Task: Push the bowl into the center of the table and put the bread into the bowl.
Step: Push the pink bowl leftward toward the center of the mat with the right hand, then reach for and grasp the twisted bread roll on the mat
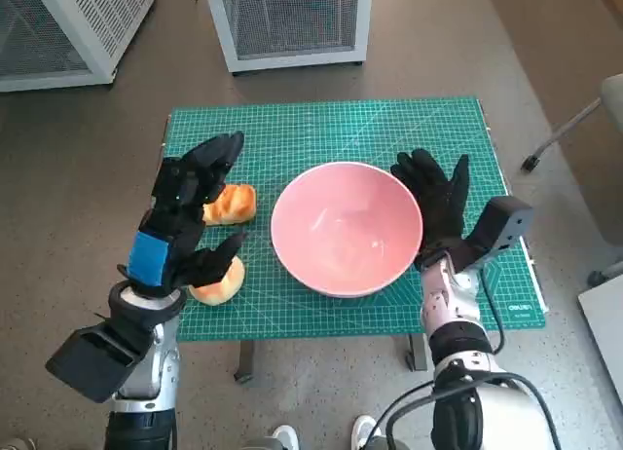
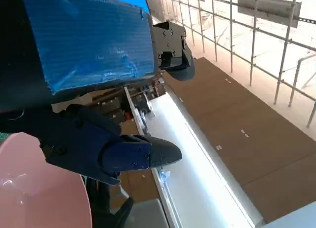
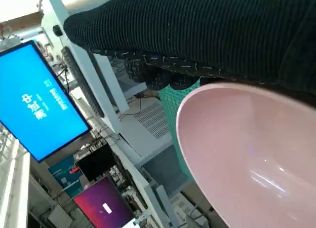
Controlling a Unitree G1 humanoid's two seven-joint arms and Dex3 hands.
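- My right hand [image 1: 440, 199] stands with its fingers spread beside the pink bowl [image 1: 346, 226], on the side toward the mat's right edge; it grips nothing, and I cannot tell whether the glove touches the rim.
- The bowl sits empty near the middle of the green cutting mat [image 1: 321, 129], slightly toward the near edge, so I judge the push nearly or fully done.
- My left hand [image 1: 185, 221] hovers with fingers apart over the two bread pieces, holding neither: one piece of bread [image 1: 232, 204] lies just left of the bowl, the other bread piece [image 1: 219, 282] lies nearer the mat's front-left corner.
- Risk: if my right hand keeps pressing, the bowl could slide on into the nearer bread and shove it toward the left edge.
- Risk: the bowl looks light and smooth-walled, so a push high on its rim could tip it rather than slide it.
- Risk: my left hand hides much of the bread from the head view, so I could close beside a piece or squash the soft crust.
- Risk: the front piece lies close to the mat's near edge; a clumsy nudge could send it to the floor.
- Writing: the mat carries small print near its front-right corner, too small to read.
- Writing: in the right wrist view a blue screen [image 3: 37, 107] shows white characters I cannot make out; a magenta screen [image 3: 101, 203] below it bears a small white mark.
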